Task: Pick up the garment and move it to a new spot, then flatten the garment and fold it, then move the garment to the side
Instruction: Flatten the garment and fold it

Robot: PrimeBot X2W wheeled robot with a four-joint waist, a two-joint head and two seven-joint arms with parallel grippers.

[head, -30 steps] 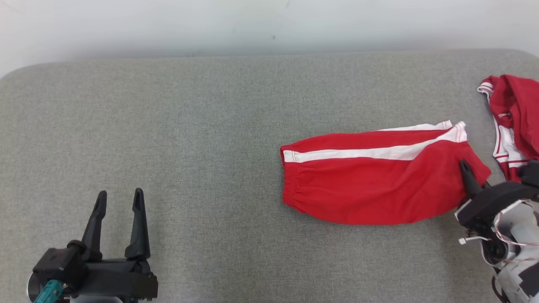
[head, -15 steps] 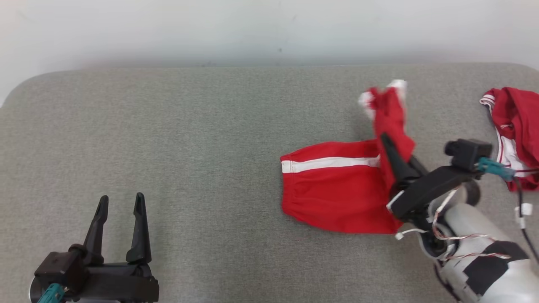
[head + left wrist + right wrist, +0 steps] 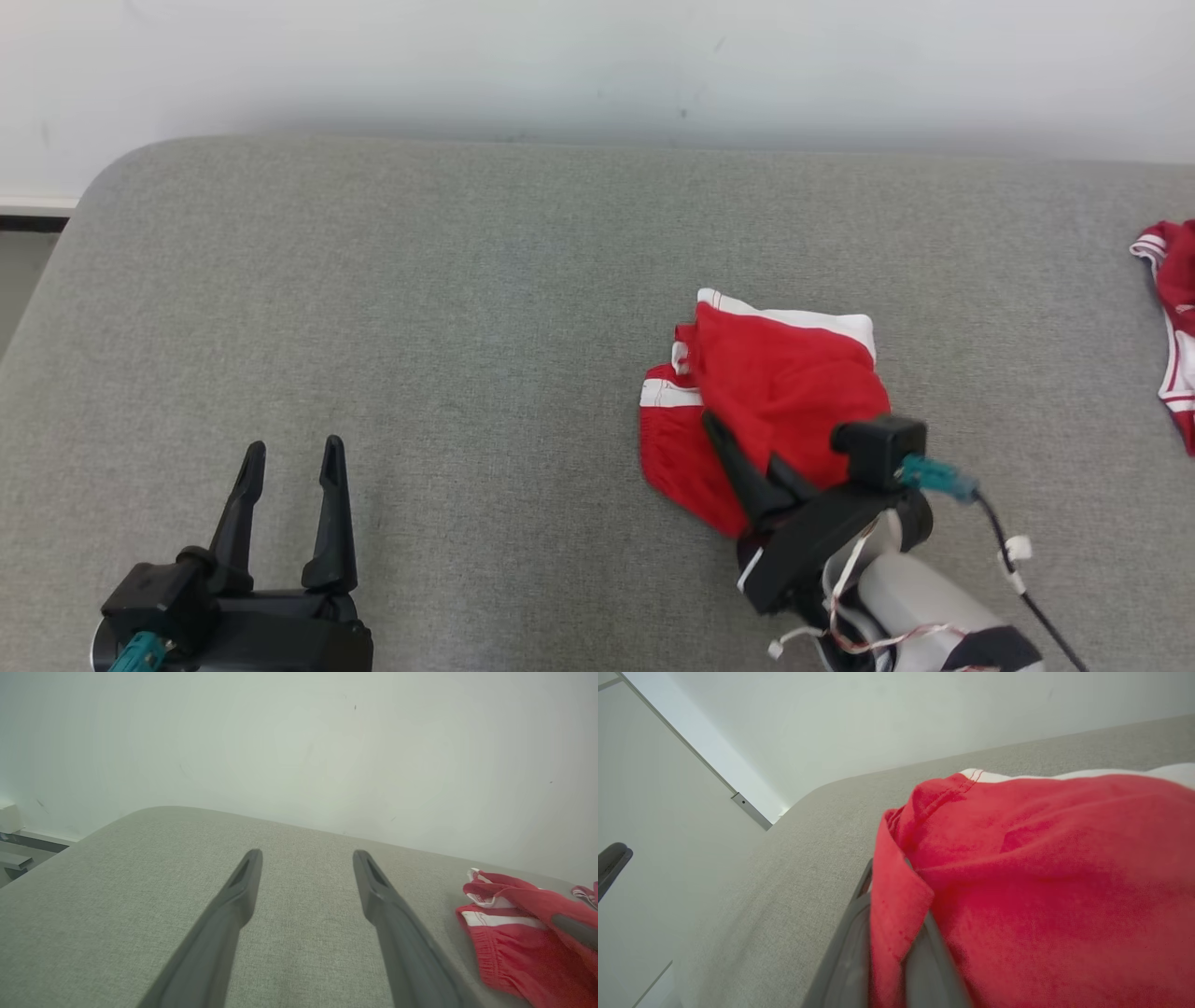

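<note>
Red shorts lay doubled over themselves right of the table's middle, the right hand clamped on the upper layer and the left hand spread idle; folding looked underway, the release pending.

Surface: a grey woven pad with rounded far corners is spread across the whole width of the head view.
Wall: a pale wall, dotted with a few small dark specks, is seen behind the pad's far edge.
Second garment: a red piece with white trim is laid crumpled on the pad at the right edge, cut off by the frame.
Skirting: a dark strip is seen low on the wall, past the pad's left corner.
Metal strip: a thin rail is seen slanting between pale panels.
</note>
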